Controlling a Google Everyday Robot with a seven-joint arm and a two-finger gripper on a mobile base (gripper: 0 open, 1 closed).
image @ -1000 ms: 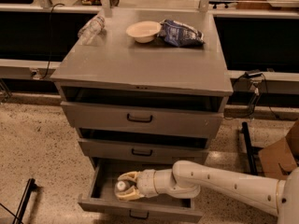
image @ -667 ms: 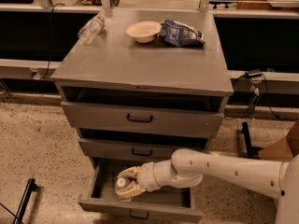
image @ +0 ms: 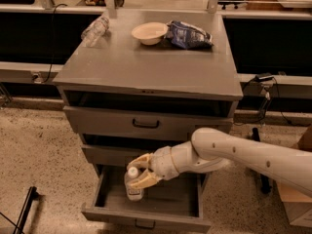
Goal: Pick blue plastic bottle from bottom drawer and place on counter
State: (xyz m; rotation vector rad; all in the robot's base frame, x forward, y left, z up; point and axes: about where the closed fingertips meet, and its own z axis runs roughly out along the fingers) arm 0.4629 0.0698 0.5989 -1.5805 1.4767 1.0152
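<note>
Now claw [image: 137,173] clamps blue plastic bottle [image: 133,191], upright, within open bottom drawer [image: 175,201].

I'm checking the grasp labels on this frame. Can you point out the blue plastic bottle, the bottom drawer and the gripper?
blue plastic bottle [image: 134,193]: camera view, on its lower labelled body.
bottom drawer [image: 170,221]: camera view, on its front panel.
gripper [image: 132,175]: camera view, midway between its fingertips, shut on the bottle above the open drawer.

My single camera looks down from high in front of the cabinet [image: 146,125], facing its drawer fronts, with the surface [image: 146,67] filling mid-frame. The arm [image: 243,152] reaches in from the right; its hand [image: 134,175] grips the blue plastic bottle [image: 134,191] above the bottom drawer [image: 146,215], low in frame.
</note>
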